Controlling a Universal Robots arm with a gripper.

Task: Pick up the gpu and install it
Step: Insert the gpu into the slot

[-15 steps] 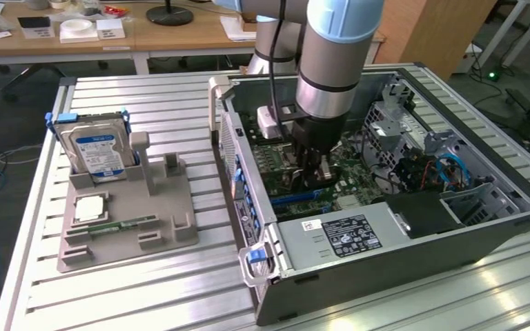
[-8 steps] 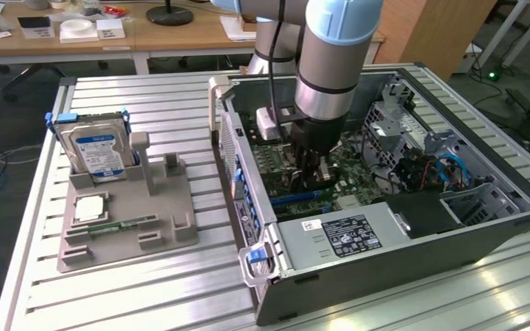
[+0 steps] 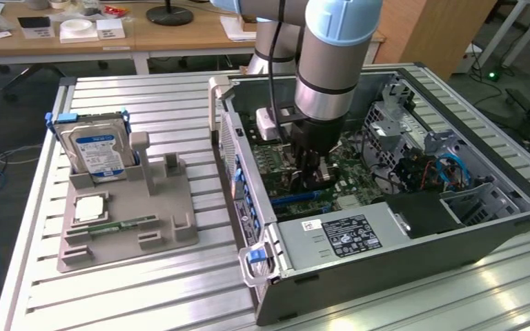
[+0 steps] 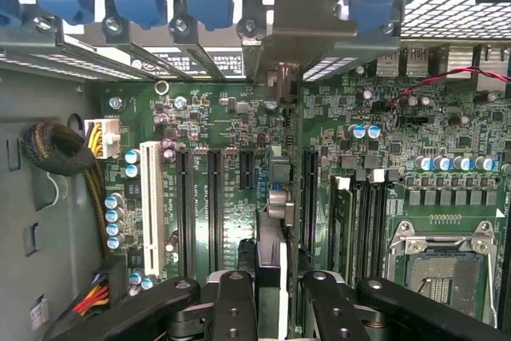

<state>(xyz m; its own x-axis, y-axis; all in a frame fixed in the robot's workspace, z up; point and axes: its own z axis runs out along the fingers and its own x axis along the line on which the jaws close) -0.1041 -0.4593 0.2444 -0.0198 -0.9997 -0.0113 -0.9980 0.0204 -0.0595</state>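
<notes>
The hand (image 4: 275,297) is low inside the open computer case (image 3: 403,252). Its fingers are closed part of the way on the gpu (image 4: 271,237) — the card stands edge-on between them, over the motherboard (image 4: 215,117) and just beside a long black slot (image 4: 308,197). I cannot tell if it is seated. Its metal bracket (image 4: 297,25) is at the case's wall. On the bench (image 3: 154,296), a grey holder (image 3: 154,207) carries the hard drive (image 3: 99,148) — upright.

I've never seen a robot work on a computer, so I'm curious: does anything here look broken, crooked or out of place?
Nothing stands out. The pincer holds the gpu edge-on, parallel to the motherboard slots inside the open case; no damage shows.
</notes>
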